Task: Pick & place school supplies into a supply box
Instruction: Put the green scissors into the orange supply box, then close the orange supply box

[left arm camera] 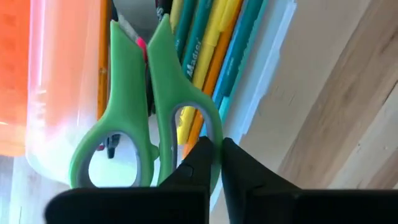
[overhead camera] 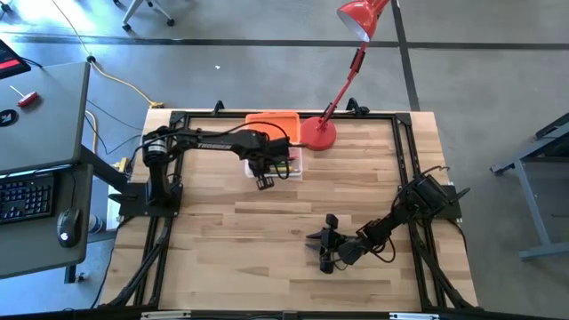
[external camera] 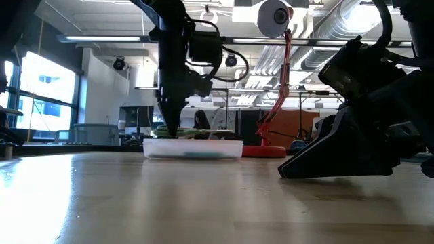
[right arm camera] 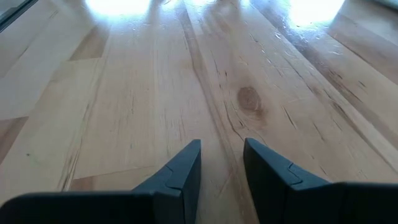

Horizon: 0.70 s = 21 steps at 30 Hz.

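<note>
The supply box stands at the table's far middle, a clear base (overhead camera: 289,167) with its orange lid (overhead camera: 271,120) swung open behind it. In the left wrist view several yellow, teal and orange pens (left arm camera: 211,43) lie in the base. The green-handled scissors (left arm camera: 124,112) are above them. My left gripper (left arm camera: 214,158) points down over the box (external camera: 193,148), shut on the scissors. My right gripper (right arm camera: 222,165) lies low on the near right of the table (overhead camera: 326,244), open with nothing between its fingers. My left gripper pinches the rim of one handle loop (left arm camera: 216,134) of the scissors between its two fingers, at the loop's outer side. The fingers come from above, pointing down. The scissors are held level over the pens, just above the box's rim.
A red desk lamp stands with its round base (overhead camera: 318,133) right beside the box and its head (overhead camera: 360,16) leaning beyond the far edge. A black frame (overhead camera: 404,151) runs round the table. Bare wood lies between the box and my right arm.
</note>
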Available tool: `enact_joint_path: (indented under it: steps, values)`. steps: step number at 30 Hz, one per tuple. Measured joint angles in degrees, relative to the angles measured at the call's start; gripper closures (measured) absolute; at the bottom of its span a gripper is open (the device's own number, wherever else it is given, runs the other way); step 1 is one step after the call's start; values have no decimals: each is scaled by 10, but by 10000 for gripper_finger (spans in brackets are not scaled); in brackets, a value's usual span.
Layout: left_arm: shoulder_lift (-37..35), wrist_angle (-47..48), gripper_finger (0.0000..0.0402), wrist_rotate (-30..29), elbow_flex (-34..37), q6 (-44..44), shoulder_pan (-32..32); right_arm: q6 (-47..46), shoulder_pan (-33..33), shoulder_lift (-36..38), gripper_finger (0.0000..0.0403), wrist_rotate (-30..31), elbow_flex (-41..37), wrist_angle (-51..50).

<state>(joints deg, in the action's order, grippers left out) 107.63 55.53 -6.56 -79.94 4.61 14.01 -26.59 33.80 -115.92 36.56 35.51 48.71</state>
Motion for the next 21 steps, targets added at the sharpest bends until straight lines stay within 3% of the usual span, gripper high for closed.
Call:
enact_joint_path:
  steps: [11, 16, 21]
  values:
    - [0, -3, 239, 17, 0, 1, 2, -1, 0, 0, 300, 0, 0, 0]
    - [0, -4, 236, 21, 0, 12, -7, 0, 0, 0, 300, -1, 0, 0]
    - [0, -3, 256, 70, 0, 17, -14, 0, 0, 0, 300, -1, 0, 0]
